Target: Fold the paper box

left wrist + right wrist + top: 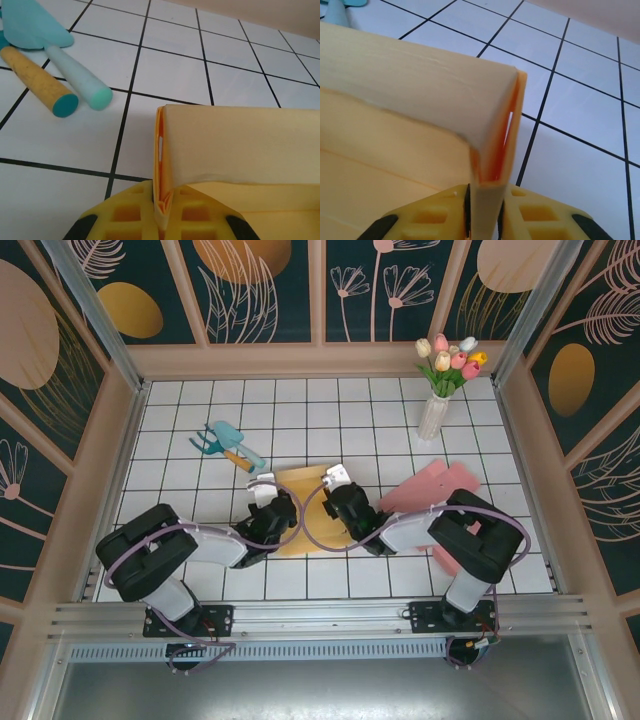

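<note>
A yellow paper box (pixel 298 480) sits at the near centre of the tiled desk (pixel 390 435). The left pincer (pixel 162 212) clenches its raised left wall and the right pincer (pixel 485 202) is closing on its right wall; toy garden tools (pixel 228 446) lie far-left.

Two teal garden tools (pixel 226 446) lie left of a white vase (pixel 433 416) of tulips (pixel 450 358) on the tiled table (pixel 180 410).

Your black left arm (pixel 200 540) and right arm (pixel 420 530) reach in low from the near edge of the white tiled worktop (pixel 300 585), wrists converging at its middle. Your left gripper (pixel 162 200) pinches one upright wall of the yellow paper box (pixel 240 145). Your right gripper (pixel 485 192) is closing on the opposite wall.
</note>
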`<action>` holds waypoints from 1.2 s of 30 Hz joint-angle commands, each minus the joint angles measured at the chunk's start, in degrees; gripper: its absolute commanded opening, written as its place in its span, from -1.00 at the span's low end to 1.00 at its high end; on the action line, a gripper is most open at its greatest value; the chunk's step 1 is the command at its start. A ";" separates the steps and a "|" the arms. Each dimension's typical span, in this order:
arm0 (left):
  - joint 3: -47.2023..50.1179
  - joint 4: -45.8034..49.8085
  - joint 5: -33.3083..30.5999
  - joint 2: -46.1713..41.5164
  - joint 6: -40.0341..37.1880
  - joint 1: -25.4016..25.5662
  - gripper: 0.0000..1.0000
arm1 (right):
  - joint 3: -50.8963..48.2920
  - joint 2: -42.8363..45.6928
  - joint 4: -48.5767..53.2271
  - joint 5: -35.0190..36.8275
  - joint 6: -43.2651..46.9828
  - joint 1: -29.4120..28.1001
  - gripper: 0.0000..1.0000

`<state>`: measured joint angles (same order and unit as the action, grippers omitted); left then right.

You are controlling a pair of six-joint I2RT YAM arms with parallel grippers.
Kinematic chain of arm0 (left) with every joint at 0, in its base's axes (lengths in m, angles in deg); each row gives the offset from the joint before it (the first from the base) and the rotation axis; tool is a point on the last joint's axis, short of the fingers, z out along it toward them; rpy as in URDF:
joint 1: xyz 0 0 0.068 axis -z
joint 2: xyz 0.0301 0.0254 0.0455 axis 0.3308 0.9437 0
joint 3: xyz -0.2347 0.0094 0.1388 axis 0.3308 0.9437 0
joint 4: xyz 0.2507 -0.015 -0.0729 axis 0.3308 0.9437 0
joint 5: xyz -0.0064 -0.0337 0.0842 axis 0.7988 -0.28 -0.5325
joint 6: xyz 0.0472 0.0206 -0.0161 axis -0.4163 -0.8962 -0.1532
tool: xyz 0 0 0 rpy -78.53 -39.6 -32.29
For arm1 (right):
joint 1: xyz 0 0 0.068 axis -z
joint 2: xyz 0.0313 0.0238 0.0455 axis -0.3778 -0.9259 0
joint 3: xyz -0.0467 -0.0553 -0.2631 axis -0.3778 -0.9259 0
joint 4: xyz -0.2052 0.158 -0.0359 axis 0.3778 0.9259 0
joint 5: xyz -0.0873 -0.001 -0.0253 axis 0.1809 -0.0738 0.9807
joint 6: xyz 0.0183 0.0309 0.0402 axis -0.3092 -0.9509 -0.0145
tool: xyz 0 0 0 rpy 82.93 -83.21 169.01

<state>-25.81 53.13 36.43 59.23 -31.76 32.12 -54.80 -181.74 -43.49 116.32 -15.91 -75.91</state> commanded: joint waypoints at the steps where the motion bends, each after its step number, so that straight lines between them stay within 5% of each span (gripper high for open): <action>1: -5.36 17.27 -4.20 -1.66 11.37 0.30 -1.00 | 1.07 -1.73 0.12 3.53 1.49 1.13 -0.65; 10: -15.33 43.68 -8.91 -0.27 26.64 0.41 -1.00 | 3.37 -2.76 7.63 13.47 0.30 5.88 -0.84; 22: -15.06 47.37 -9.42 -3.32 32.99 0.50 -1.00 | 8.72 -3.02 19.06 20.99 -9.59 7.24 -0.80; 36: -14.24 44.94 -8.75 -4.41 32.32 0.59 -1.00 | 7.28 0.27 9.52 -6.33 -7.49 5.76 -0.51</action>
<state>-40.95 94.09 33.46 56.43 -2.27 33.78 -45.36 -183.31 -33.44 111.03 -23.23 -71.89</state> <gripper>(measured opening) 0.064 0.238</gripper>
